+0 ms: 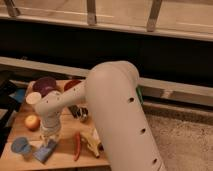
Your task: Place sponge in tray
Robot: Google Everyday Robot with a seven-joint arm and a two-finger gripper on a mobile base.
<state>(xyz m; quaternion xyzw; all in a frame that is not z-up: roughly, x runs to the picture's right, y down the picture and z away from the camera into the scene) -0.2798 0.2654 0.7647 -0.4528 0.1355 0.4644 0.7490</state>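
Gripper point(50, 136) is seen low over the blue sponge point(46, 150) by the tabletop's near-left corner — slightly open and closing, though hold cannot be told — and the sponge could be shoved against the blue cup point(20, 146) by an off-centre grasp.

You are looking at a wooden table point(65, 161) that is carrying a handful of things. A blue sponge point(46, 150) is lying near its front edge. A blue cup point(20, 146) is standing just left of the sponge, and an orange fruit point(32, 122) is sitting behind and left of it. A red pepper point(77, 145) and a banana point(93, 145) are lying to the sponge's right. A purple bowl point(46, 85) and a red bowl point(72, 84) are resting well behind the sponge. The gripper point(50, 136) is hanging right over the sponge's back end.
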